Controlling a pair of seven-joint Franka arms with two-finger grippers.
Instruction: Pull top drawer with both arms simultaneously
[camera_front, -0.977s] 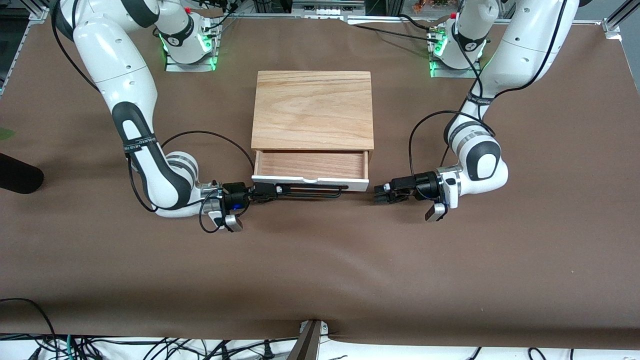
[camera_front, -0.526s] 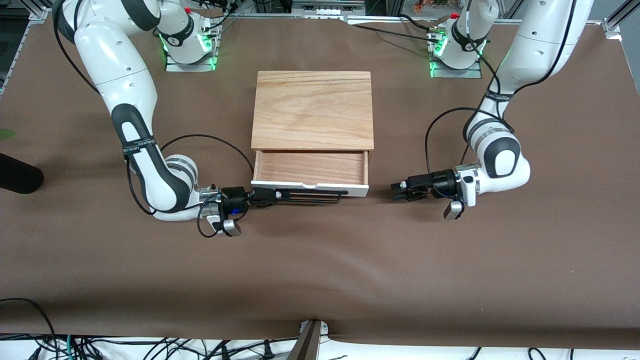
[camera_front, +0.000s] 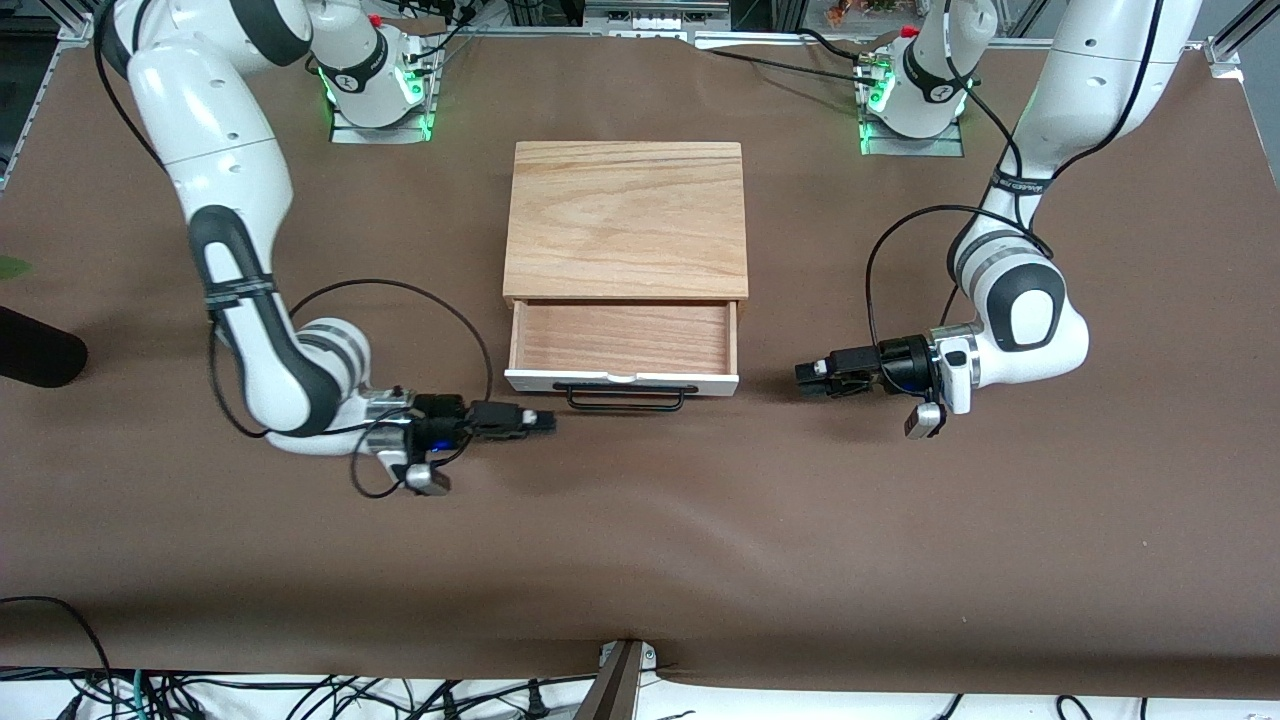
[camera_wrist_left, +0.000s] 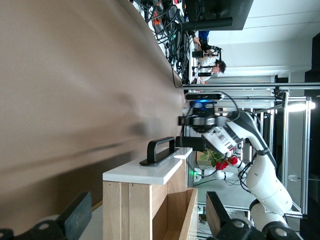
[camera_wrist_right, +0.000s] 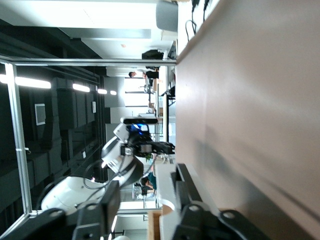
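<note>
The top drawer (camera_front: 622, 337) stands pulled out of the light-wood cabinet (camera_front: 625, 220), its white front panel (camera_front: 620, 381) and black bar handle (camera_front: 625, 399) facing the front camera. My right gripper (camera_front: 545, 421) is open and empty, just off the handle's end toward the right arm's end of the table. My left gripper (camera_front: 803, 379) is open and empty, apart from the drawer toward the left arm's end. In the left wrist view the gripper (camera_wrist_left: 145, 220) frames the drawer's end with the panel (camera_wrist_left: 145, 172). In the right wrist view the gripper (camera_wrist_right: 147, 210) is near the handle (camera_wrist_right: 181, 180).
The table is covered with brown cloth (camera_front: 640, 540). A black object (camera_front: 35, 348) lies at the right arm's end of the table. Loose cables (camera_front: 300, 695) hang along the edge nearest the front camera. The arm bases (camera_front: 380, 90) stand farther from the camera than the cabinet.
My right gripper has let go of the handle and drawn back toward the right arm's end. My left gripper has moved farther from the drawer. The drawer stays out.
</note>
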